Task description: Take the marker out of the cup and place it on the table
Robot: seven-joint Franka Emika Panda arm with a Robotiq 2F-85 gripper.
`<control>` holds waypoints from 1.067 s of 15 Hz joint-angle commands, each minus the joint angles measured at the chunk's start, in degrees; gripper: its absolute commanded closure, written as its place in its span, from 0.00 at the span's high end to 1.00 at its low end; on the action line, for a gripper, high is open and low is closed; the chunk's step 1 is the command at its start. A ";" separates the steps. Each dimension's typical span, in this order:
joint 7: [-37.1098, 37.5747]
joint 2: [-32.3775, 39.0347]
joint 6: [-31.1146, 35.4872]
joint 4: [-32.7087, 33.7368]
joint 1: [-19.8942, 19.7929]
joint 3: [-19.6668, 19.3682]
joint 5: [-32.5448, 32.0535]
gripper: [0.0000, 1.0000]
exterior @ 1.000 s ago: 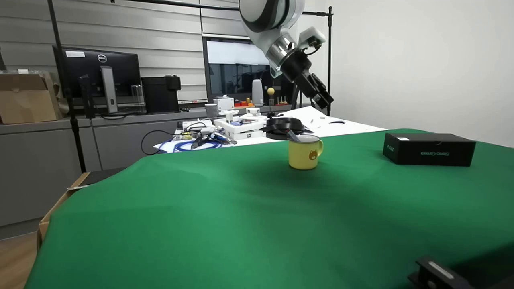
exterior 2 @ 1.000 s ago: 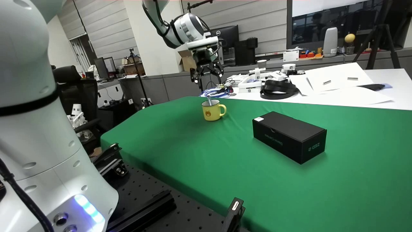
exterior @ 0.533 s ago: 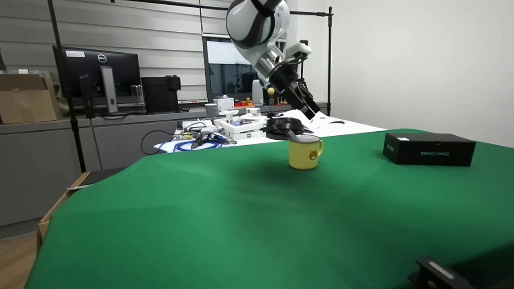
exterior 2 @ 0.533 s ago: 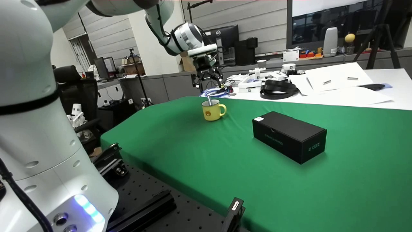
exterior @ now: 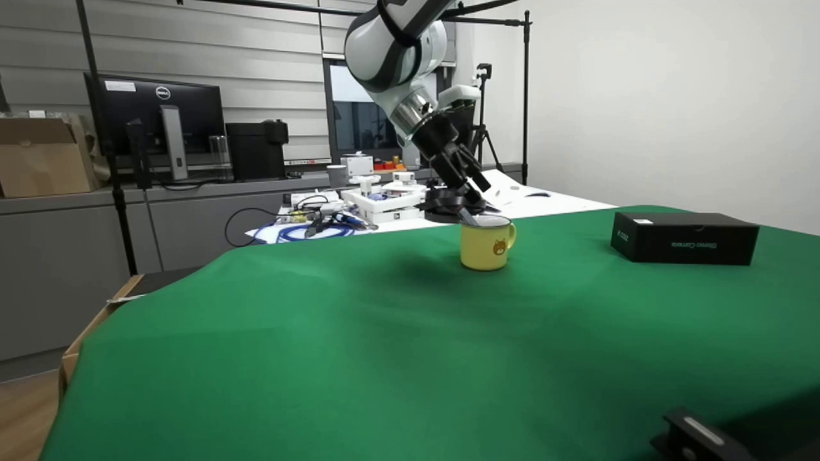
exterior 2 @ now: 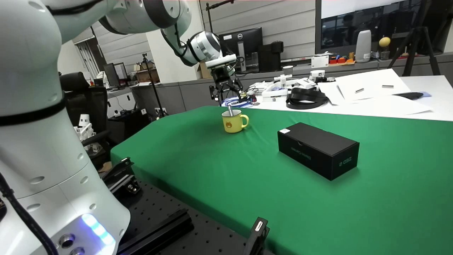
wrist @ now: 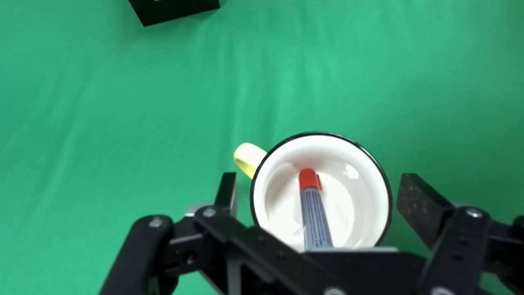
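Observation:
A yellow cup point(exterior: 480, 246) with a bear mark and side handle stands upright on the green table point(exterior: 384, 352). The cup also shows in an exterior view point(exterior 2: 228, 126). The marker point(wrist: 314, 215), grey with a red cap, leans inside the cup, red end down in the wrist view. Its grey upper end sticks out over the rim in both exterior views point(exterior: 468, 218) point(exterior 2: 230, 110). In the wrist view its near end is hidden behind my gripper point(wrist: 319, 188). The gripper is open and empty above the cup, its fingers point(wrist: 423, 207) apart on either side of the cup's outline.
A black box point(exterior 2: 318, 150) lies on the green table, on the cup's handle side. Behind is a white table point(exterior 2: 389, 109) with papers, a black coil point(exterior 2: 307, 98) and cables. Black clamps point(exterior 2: 257, 233) sit at the table's edge near the robot base.
My gripper has moved down towards the cup, and left in an exterior view. It stays open. The cup, marker and box have not moved.

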 commanded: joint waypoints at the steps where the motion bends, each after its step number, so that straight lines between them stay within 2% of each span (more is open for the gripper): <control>1: -0.69 3.88 -0.59 6.58 1.04 -1.22 1.30 1.00; 9: -0.73 7.66 -0.67 11.52 1.59 -1.87 2.91 1.00; 10: -0.45 7.68 -0.55 11.32 1.00 -0.77 2.07 1.00; 11: -0.41 8.00 -0.31 11.68 0.99 -0.77 2.13 0.75; 12: -0.47 8.27 -0.38 11.99 0.98 -0.74 2.15 0.73; 16: -0.34 8.96 -0.42 12.86 0.93 -0.72 2.25 0.45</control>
